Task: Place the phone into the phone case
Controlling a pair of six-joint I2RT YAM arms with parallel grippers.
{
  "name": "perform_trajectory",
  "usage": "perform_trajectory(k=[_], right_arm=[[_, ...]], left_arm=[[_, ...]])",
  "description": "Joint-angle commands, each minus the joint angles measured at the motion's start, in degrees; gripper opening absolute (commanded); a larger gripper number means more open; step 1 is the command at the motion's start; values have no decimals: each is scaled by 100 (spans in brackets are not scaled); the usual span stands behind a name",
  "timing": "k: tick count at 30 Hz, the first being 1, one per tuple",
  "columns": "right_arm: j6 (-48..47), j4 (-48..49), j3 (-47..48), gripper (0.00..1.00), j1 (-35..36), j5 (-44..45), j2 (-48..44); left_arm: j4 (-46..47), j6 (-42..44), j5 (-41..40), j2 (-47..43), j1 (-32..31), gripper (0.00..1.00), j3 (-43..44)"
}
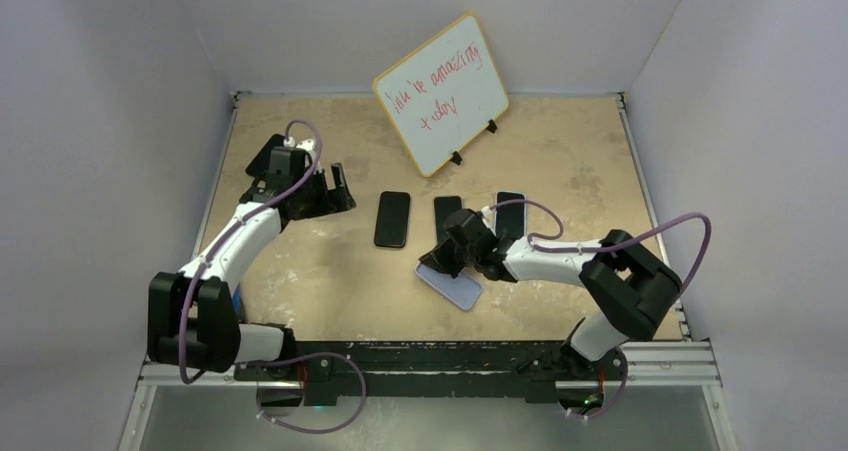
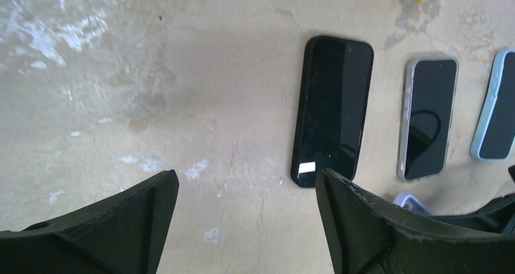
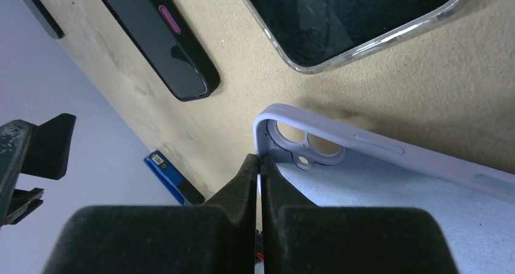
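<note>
The black-cased phone lies flat, screen up, in the middle of the table. The empty lavender phone case lies open side up nearer the arms, its camera cutout showing. My right gripper is shut, pinching the case's thin side wall at the camera corner. My left gripper is open over bare table, just left of the black-cased phone's near end, with nothing between its fingers.
A phone in a clear case and one in a light blue case lie right of the black-cased phone. A whiteboard stands at the back. A blue object lies near the left arm's base.
</note>
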Motion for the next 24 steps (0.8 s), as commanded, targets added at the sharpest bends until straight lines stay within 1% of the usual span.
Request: perform_trajectory(k=[1,3,4,7,10,12,17,18,20,21,24], right_arm=[[459,380,232,0,28,191,109],[461,374,283,0,24,162,158],[453,335,310,3,26,94,176],[348,336,340,20,29,-97,134],[6,279,355,36,0,0,-110],[-234,157,335,45,-20,114,-342],[-1229,-1,362,68,-80,221,-931],[-1419,-16,363,74,-83,220,-1038],[-1768,-60,334,91,-86,233,-1257],[-1945,-109,315,98,-92,226,-1370],[-2178,-304,167,99,-94,406,-1749]], left_arm=[[25,114,-490,363,14,86,596],[29,114,-689,525,14,86,767],[23,123,-807,603,21,86,850],[-8,171,-1020,874,61,87,1086],[236,165,-776,1059,85,88,1184],[364,139,-637,1198,100,88,1317],[284,471,-541,1730,357,90,1921],[143,594,-476,1878,467,91,2086],[-142,835,-458,2174,763,94,2433],[-192,920,-358,2294,981,97,2542],[-171,1126,-110,2576,1510,100,2759]])
